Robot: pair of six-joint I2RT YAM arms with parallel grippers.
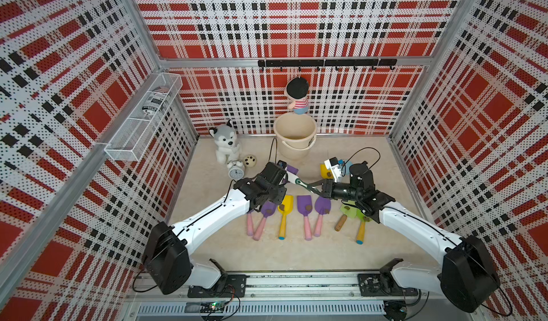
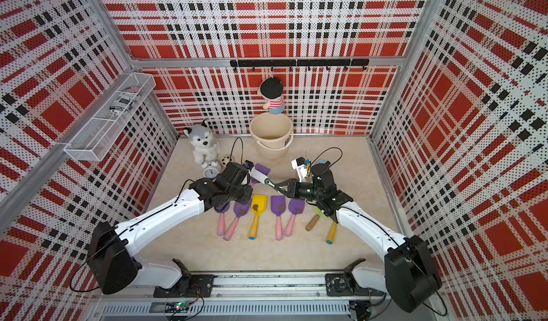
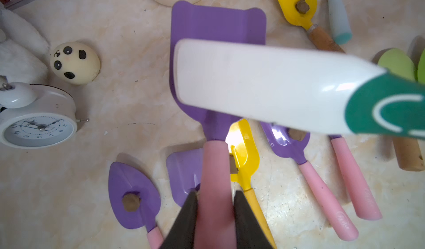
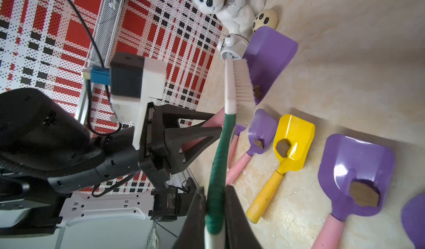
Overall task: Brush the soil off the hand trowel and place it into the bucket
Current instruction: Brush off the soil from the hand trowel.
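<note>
L arm: left tool [image 3: 216, 192] pressed together on the pink handle of the held trowel [image 3: 218, 24] (purple, square blade). Trowel is up off the surface [image 1: 296, 254]; in the left wrist view its handle crosses over other trowels lying below. In both top views the blade sits between the two arms, in front of the bucket [image 1: 296, 153], apart from it.

R arm: right tool [image 4: 215, 189] pinching the green handle of the brush [image 4: 230, 84], fingers closed on it from both sides. Brush head is white and laid across the trowel blade, bristles facing the blade. In the left wrist view the back of the brush covers mid-blade, so the face beneath is hidden.

Soil: one soil lump [image 4: 257, 91] on the held trowel's blade, twd the handle end, right at the bristle tips. Looks like contact w/ bristles, can't tell for sure.

Bucket: cream, upright, at rear of surface by back wall.

Other: row of trowels [image 1: 304, 204] flat on surface nr front, purple/yellow/green, brown lumps showing on blades. Plush husky [image 1: 225, 143], alarm clock [image 1: 236, 171] and panda ball [image 1: 249, 160] grouped at the rear on L arm's side.
</note>
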